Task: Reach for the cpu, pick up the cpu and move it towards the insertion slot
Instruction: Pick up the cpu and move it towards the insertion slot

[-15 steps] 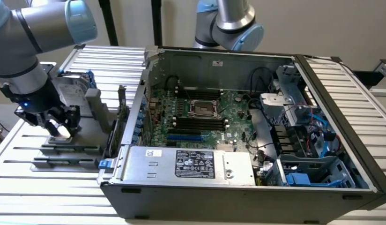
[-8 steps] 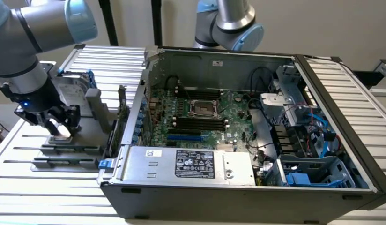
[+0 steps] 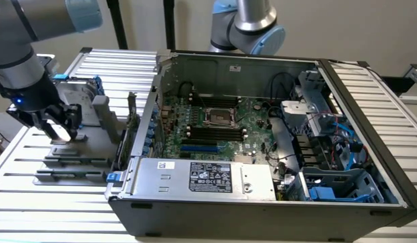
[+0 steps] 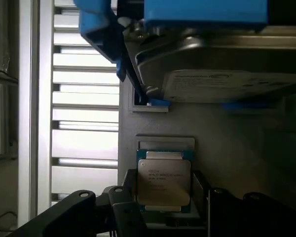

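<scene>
The cpu (image 4: 164,180), a flat square chip with a silvery top and green rim, sits between my gripper's (image 4: 165,210) dark fingers (image 4: 122,205), which press against two of its opposite sides. In the exterior view my gripper (image 3: 58,127) hangs just above the grey parts fixture (image 3: 67,162) at the left, with the pale cpu (image 3: 60,130) between its fingers. The insertion slot (image 3: 218,117), a shiny metal frame with a dark centre, lies on the motherboard inside the open computer case, well to the exterior view's right of my gripper.
An upright grey hard drive (image 4: 222,74) with blue clips stands on the fixture close behind the cpu. The case wall (image 3: 137,126) rises between fixture and motherboard. Black memory slots (image 3: 212,134) flank the socket. A second arm (image 3: 252,25) stands behind the case.
</scene>
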Robot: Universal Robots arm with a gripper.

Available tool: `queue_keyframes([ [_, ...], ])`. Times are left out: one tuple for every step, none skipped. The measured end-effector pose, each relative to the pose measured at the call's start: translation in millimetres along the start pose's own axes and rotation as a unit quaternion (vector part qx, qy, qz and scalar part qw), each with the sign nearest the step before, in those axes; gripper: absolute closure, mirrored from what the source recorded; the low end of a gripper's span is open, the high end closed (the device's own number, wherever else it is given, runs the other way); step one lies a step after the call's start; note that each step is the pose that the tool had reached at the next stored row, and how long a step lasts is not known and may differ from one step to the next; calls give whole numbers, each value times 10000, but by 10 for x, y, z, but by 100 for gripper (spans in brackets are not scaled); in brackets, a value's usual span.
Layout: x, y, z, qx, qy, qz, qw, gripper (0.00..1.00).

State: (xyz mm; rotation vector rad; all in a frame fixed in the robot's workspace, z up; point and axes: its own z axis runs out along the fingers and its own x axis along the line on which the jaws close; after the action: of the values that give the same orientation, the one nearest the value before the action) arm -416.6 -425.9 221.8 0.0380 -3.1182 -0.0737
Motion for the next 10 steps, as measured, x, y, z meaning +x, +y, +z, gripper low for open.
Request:
queue_keyframes([
  [-3, -1, -45, 0, 7, -1, 10000, 46],
  [-8, -1, -90, 0, 11, -3, 10000, 46],
  [-14, -1, -137, 0, 16, -6, 10000, 46],
  [-20, -1, -182, 0, 20, -8, 10000, 46],
  [-27, -1, -227, 0, 24, -11, 10000, 46],
  [-35, -1, -272, 0, 27, -14, 10000, 46],
  [-43, -1, -317, 0, 30, -16, 10000, 46],
  [-52, -1, -363, 0, 34, -19, 10000, 46],
  [-62, -2, -409, 0, 36, -22, 10000, 46],
  [-73, -2, -457, 0, 38, -25, 10000, 46],
])
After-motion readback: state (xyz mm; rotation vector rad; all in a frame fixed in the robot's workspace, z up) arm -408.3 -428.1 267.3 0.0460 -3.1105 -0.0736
